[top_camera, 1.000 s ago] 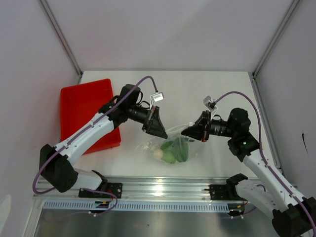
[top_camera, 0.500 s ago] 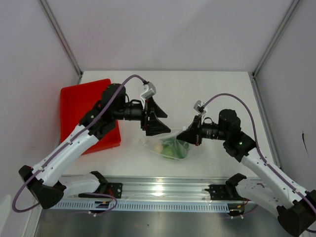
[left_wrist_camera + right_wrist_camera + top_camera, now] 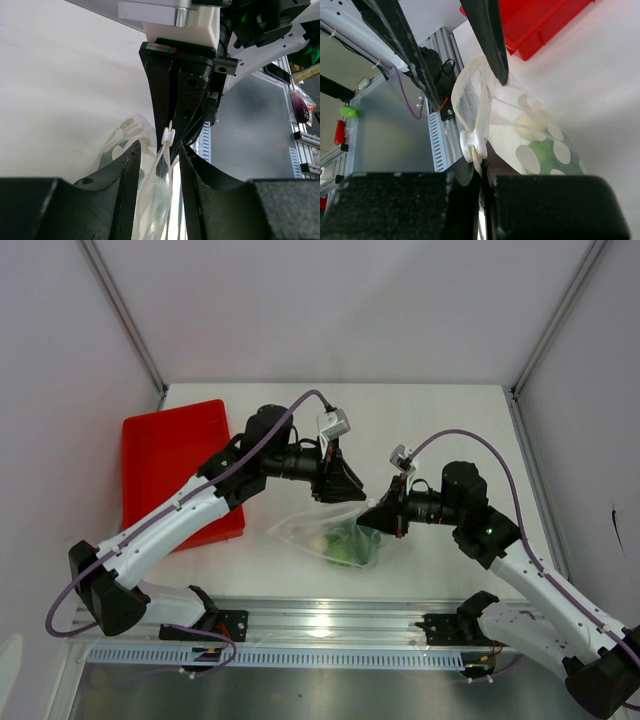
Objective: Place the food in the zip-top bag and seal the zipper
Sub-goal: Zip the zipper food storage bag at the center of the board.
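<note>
The zip-top bag (image 3: 325, 535) hangs between my two grippers just above the table, with the food inside: green pieces (image 3: 352, 546) and a small white ball (image 3: 318, 540). My right gripper (image 3: 373, 512) is shut on the bag's mouth edge, right beside a white slider (image 3: 472, 145) on the zipper (image 3: 482, 107). The right wrist view shows the lime-green ball (image 3: 545, 155) and the white ball (image 3: 530, 125) through the plastic. My left gripper (image 3: 350, 486) is open. Its fingers (image 3: 125, 175) straddle the mouth edge and the slider (image 3: 169, 135) without pinching them.
A red tray (image 3: 170, 465) lies at the left of the white table. The metal rail with the arm bases (image 3: 330, 625) runs along the near edge. Grey walls close in the back and sides.
My left gripper has moved right, close to the right gripper, with the bag's mouth edge now between its fingers. The right gripper shifted left earlier with the bag and now holds still.
</note>
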